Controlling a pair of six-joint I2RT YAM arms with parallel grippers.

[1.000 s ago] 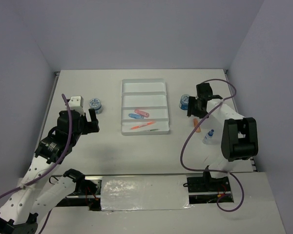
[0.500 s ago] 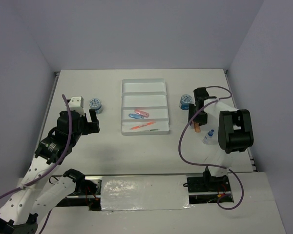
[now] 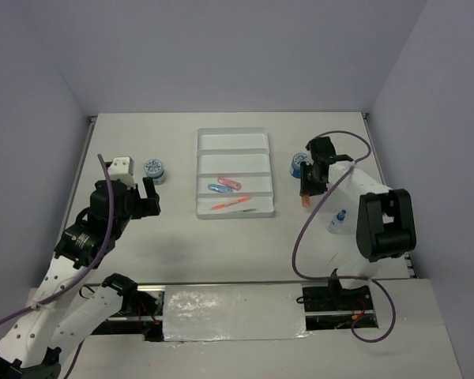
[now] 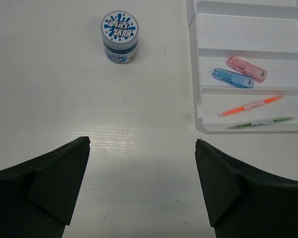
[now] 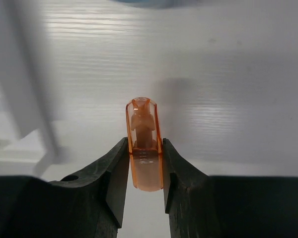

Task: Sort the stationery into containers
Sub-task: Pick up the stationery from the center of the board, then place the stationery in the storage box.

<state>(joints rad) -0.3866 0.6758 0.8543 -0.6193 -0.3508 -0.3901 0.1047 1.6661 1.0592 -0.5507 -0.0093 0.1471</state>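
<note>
Right tool (image 5: 144, 151) gripping orange stick (image 5: 144, 121), its lower end hidden, left tool (image 4: 142, 144) spread wide

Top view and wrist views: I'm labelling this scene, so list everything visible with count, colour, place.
white plastic four-compartment tray: one, white, table centre.
short blue stick: one, blue, third compartment from far end.
short pink stick: one, pink, same compartment.
thin orange pen: one, orange, nearest compartment.
thin green pen: one, green, nearest compartment.
round blue-white tubs: two, blue-white, one each side of the tray.
white-blue tube: one, white-blue, right of tray.
short orange stick: one, orange, in right gripper.
left gripper: one, black, open, left of tray.
right gripper: one, black, shut on that stick.
</note>
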